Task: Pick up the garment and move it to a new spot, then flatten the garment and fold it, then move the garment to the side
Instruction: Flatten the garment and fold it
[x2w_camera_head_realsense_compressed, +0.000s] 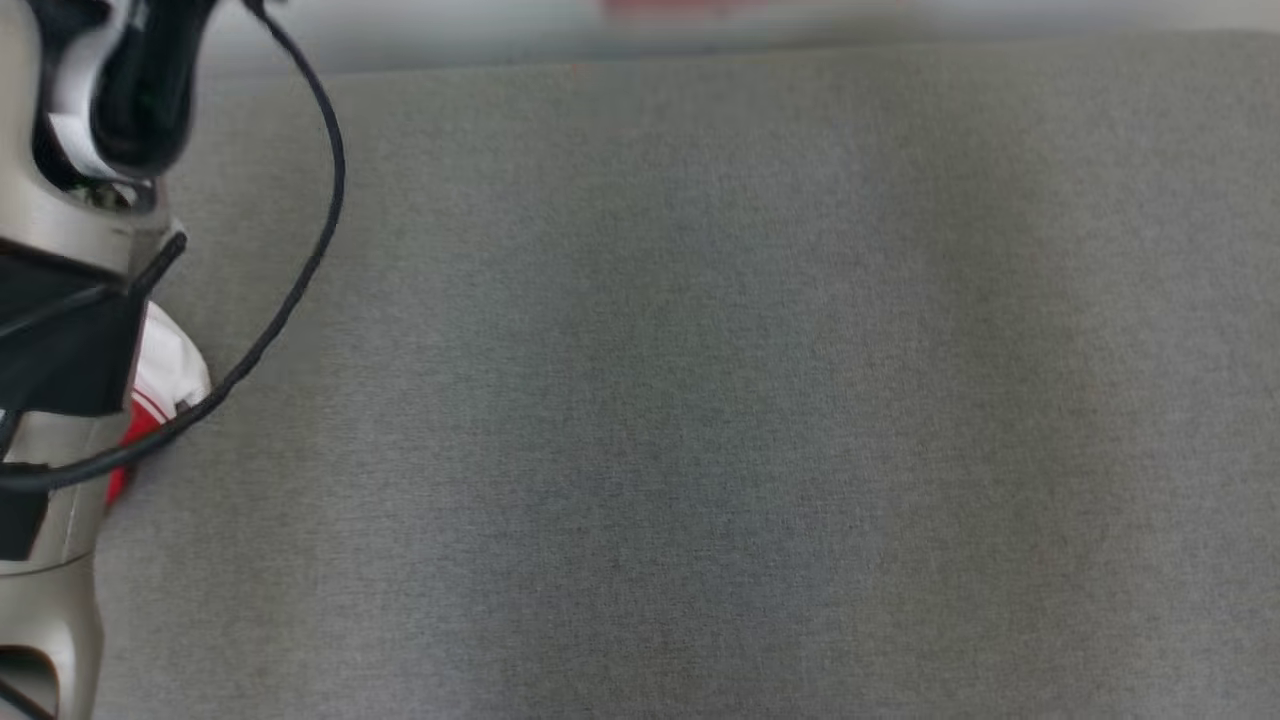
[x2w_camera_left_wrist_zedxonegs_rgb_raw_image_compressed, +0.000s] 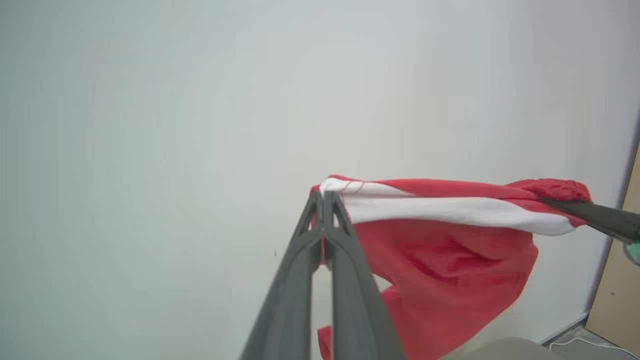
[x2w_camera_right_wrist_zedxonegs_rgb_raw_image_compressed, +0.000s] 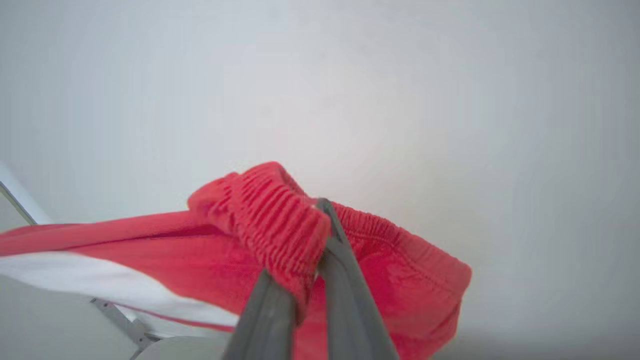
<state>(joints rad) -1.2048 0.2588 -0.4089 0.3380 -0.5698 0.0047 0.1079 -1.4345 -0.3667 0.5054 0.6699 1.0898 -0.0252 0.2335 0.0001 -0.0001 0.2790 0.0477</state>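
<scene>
I've the shorts (x2w_camera_left_wrist_zedxonegs_rgb_raw_image_compressed: 450, 250) aloft, both end effectors clamped on them.
Soft, light, sagging between left end effector (x2w_camera_left_wrist_zedxonegs_rgb_raw_image_compressed: 322, 200) at the striped edge and right end effector (x2w_camera_right_wrist_zedxonegs_rgb_raw_image_compressed: 312, 235) at the waistband; those thick edges should grip best.

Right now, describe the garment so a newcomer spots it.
Against the pale wall, the garment hangs stretched between the left gripper and the right gripper, both shut on it. Unlike the dark grey fingers, it is bright red cloth with a white stripe and a ribbed elastic waistband.
</scene>
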